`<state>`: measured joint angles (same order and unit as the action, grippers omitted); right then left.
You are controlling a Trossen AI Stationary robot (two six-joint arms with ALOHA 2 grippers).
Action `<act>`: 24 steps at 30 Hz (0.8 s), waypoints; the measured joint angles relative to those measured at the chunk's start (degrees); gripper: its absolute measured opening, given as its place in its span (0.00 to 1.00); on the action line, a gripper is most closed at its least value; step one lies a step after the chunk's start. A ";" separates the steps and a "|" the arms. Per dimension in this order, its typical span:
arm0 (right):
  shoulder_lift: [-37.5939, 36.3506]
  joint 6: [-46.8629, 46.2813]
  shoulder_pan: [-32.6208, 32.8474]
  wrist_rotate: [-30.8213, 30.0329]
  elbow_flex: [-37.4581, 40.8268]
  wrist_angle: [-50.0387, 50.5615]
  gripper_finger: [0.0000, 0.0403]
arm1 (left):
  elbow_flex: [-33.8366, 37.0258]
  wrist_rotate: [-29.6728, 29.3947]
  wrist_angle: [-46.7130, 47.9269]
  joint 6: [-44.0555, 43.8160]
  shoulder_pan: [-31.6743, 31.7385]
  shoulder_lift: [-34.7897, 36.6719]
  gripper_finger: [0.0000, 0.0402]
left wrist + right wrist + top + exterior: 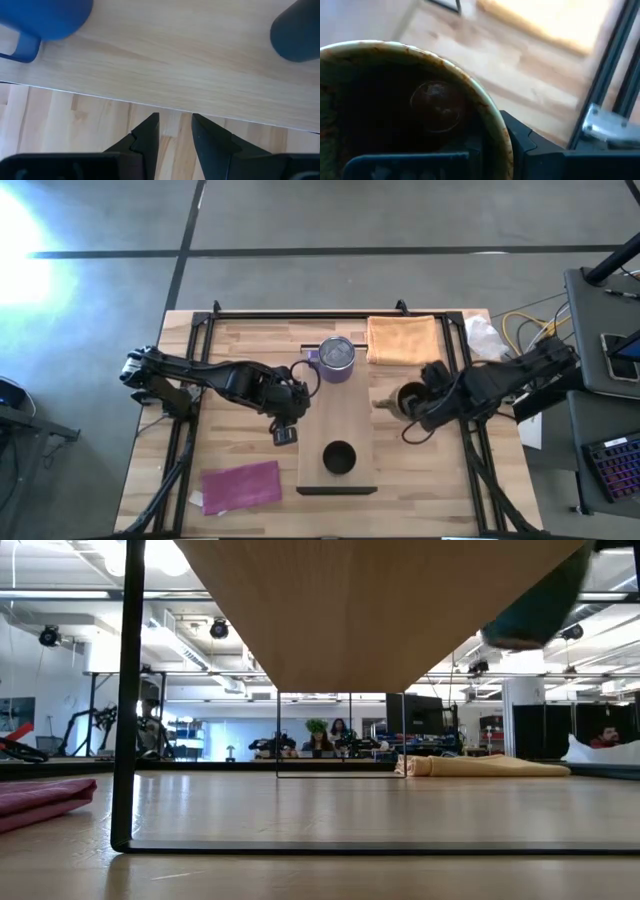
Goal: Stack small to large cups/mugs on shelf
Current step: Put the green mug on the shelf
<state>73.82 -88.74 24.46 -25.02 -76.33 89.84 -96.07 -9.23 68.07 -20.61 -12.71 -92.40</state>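
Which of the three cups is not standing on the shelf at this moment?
The brown mug, held by the right end effector beside the shelf. The purple mug and black cup stand on it.

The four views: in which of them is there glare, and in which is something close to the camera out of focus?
High view: strong white glare on the floor at top left. Low view: the shelf fills the top, and a dark blob at upper right is blurred. Right wrist view: the brown mug is soft, the table behind washed out. Left wrist view: evenly lit.
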 joint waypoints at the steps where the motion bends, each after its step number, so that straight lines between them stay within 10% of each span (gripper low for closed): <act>1: 0.06 0.89 -0.14 -1.21 -1.45 0.47 0.08 | 0.07 0.06 0.13 -0.02 0.00 0.00 0.25; 12: 8.34 16.32 -5.19 -8.42 -19.34 -3.64 0.08 | -0.68 -2.36 -0.94 0.46 -0.01 0.93 0.25; 24: 25.28 35.99 -16.19 5.90 -42.26 -4.87 0.08 | -0.70 -12.22 -1.60 -0.06 0.00 7.50 0.25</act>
<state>99.10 -52.75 8.27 -19.11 -118.59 84.97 -96.77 -21.45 66.47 -20.67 -12.71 -84.90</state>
